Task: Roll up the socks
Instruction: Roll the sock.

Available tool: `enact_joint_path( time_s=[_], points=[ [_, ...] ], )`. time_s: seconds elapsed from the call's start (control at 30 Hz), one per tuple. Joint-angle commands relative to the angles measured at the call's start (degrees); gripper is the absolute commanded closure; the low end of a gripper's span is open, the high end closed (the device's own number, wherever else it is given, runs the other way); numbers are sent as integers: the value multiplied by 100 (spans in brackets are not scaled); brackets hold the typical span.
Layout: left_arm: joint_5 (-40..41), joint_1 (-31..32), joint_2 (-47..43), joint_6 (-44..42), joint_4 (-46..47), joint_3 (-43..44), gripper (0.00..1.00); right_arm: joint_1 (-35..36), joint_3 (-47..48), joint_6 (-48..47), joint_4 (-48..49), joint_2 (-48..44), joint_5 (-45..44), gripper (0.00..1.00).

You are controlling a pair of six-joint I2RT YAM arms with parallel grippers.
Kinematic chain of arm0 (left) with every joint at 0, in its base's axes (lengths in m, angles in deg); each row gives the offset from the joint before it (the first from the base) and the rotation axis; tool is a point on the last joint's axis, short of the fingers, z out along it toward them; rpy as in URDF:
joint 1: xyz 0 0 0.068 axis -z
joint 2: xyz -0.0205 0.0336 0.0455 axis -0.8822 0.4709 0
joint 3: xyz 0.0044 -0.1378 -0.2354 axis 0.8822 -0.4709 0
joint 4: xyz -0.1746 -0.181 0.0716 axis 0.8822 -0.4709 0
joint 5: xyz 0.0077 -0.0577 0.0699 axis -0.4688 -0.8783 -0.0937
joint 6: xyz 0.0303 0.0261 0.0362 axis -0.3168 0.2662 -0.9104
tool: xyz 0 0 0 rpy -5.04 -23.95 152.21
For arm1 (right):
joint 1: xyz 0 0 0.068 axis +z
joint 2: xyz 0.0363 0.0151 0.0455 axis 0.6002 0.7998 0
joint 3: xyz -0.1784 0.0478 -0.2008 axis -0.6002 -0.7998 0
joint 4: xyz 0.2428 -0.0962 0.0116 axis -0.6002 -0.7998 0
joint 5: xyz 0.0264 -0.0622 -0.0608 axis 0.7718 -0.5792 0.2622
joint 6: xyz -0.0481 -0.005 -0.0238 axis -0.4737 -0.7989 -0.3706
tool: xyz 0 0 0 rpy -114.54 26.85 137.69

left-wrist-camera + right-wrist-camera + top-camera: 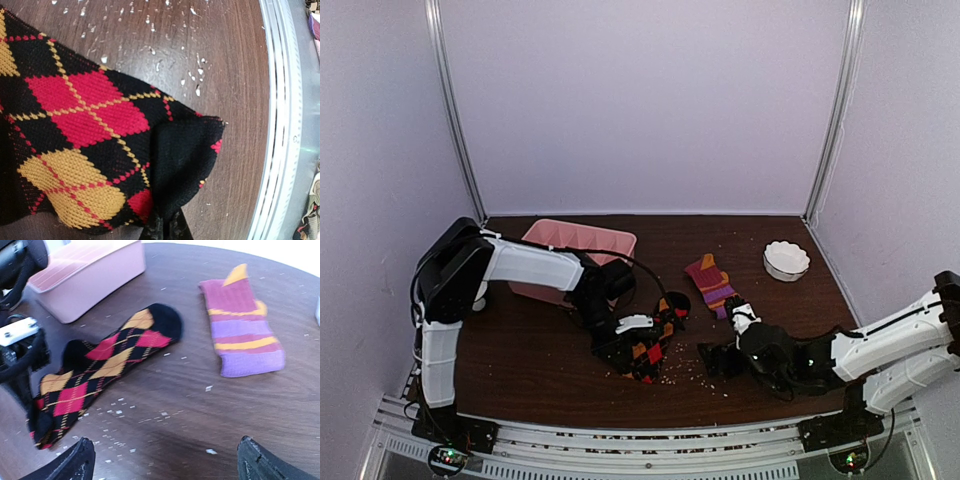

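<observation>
Seen from above, the left gripper [618, 348] meets the near end of the argyle sock [652, 345] mid-table [520, 370]. The striped sock [712, 285] lies flat beyond it, between pink tray [582, 240] and white bowl [786, 260]. Left wrist view: jaws pinched together on the argyle sock's black fabric. Right wrist view: the right gripper [170, 460] stands wide apart, holding nothing, over scattered crumbs [120, 412] near both socks.
</observation>
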Motion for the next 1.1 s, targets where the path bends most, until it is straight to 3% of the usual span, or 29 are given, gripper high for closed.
enact_joint_path(
  time_s=[0.0, 0.07, 0.17, 0.37, 0.53, 1.07],
  points=[
    [301, -38, 344, 73, -332, 40, 100, 599, -380, -1925, 1188, 143, -192, 1],
    [288, -41, 406, 77, -412, 117, 100, 1237, -308, -3117, 1509, 539, -341, 1],
    [284, -36, 455, 104, -483, 203, 100, 1614, 306, -3854, 1009, 1156, -200, 2],
    [134, -50, 571, 104, -618, 302, 100, 1730, 1266, -4908, 914, 2107, 458, 24],
    [-65, -65, 713, 81, -843, 476, 100, 1671, 1902, -5651, 606, 2723, 741, 36],
    [-344, -229, 972, 2, -1114, 725, 100, 925, 2351, -5853, -69, 3156, 1545, 71]
  ],
)
